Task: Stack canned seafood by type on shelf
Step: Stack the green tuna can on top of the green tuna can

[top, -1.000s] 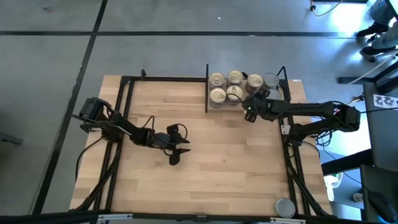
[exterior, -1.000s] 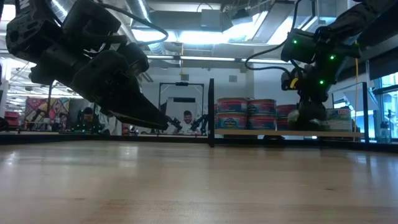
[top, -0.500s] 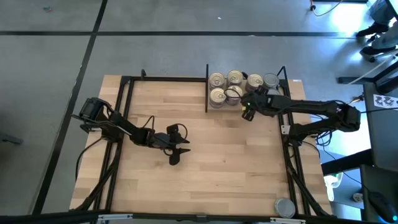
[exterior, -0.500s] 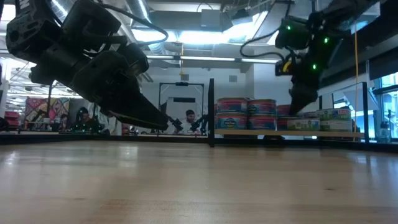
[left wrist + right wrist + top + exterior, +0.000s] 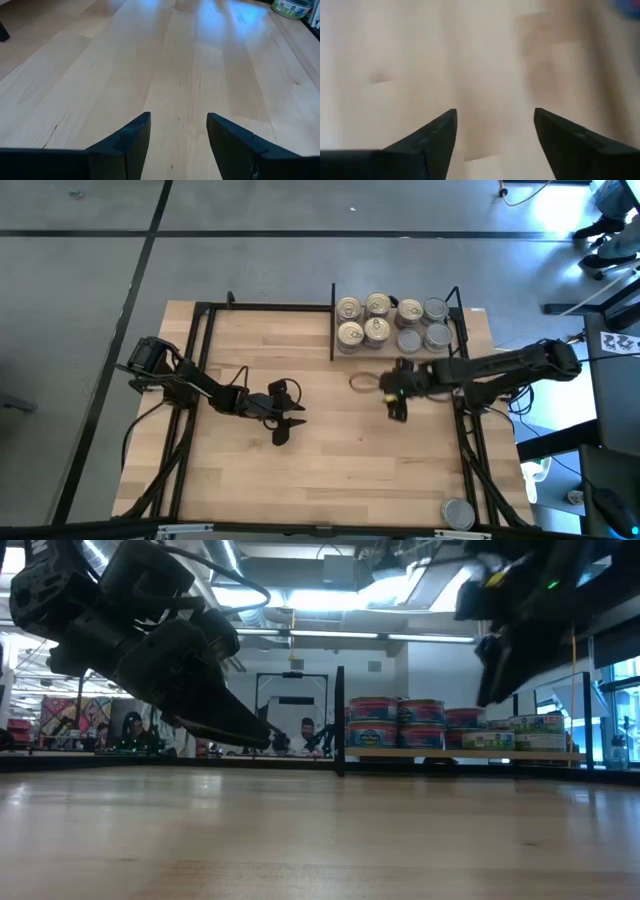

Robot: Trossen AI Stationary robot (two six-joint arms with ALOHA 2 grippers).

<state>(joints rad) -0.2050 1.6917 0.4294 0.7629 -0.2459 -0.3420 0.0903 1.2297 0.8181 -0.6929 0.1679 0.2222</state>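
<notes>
tins [image 5: 390,323] sit clustered overhead but stacked from table level; left gripper [image 5: 177,131] and right gripper [image 5: 495,131] both gape empty.

A light wooden table [image 5: 300,470] stands on grey floor [image 5: 250,240]; beyond it, a person [image 5: 306,730] sits in the room.

Both tools [image 5: 289,420] [image 5: 392,402] agape (empty)

Gold and grey canned seafood [image 5: 392,322] clustered upright in shelf [image 5: 452,308] corner, beside divider
</notes>
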